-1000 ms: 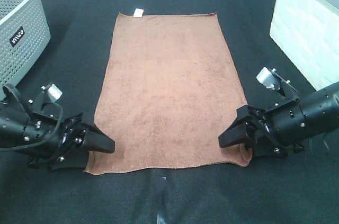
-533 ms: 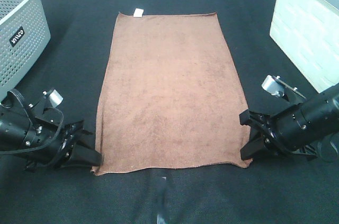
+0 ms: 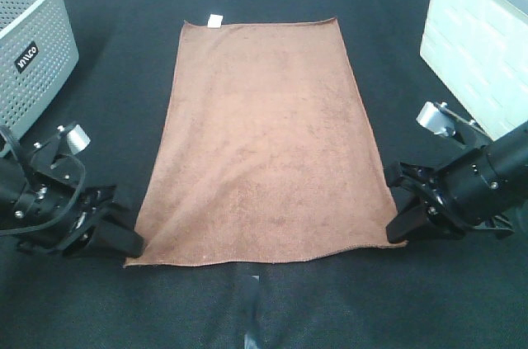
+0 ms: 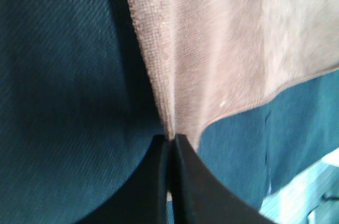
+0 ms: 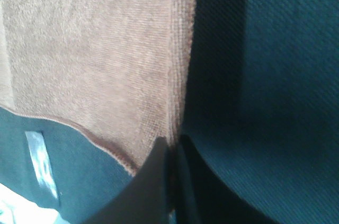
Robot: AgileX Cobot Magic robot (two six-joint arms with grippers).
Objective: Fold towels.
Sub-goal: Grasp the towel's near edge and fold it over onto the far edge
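The rust-brown towel (image 3: 260, 139) lies flat and lengthwise on the black table, its small white tag (image 3: 215, 20) on the far short edge. My left gripper (image 3: 128, 243) is shut on the towel's near left corner, seen pinched between the black fingers in the left wrist view (image 4: 170, 142). My right gripper (image 3: 398, 233) is shut on the near right corner, seen in the right wrist view (image 5: 174, 144). The near edge is stretched wide between the two grippers. The towel's weave shows close up in both wrist views (image 4: 212, 49) (image 5: 95, 60).
A grey perforated basket (image 3: 29, 44) stands at the far left. A white box (image 3: 483, 35) stands at the far right. A strip of pale tape (image 3: 250, 308) lies on the black cloth near the front edge.
Both grippers have closed on the near corners and moved outward, away from each other. The towel's near edge has widened and its corners have been drawn out.
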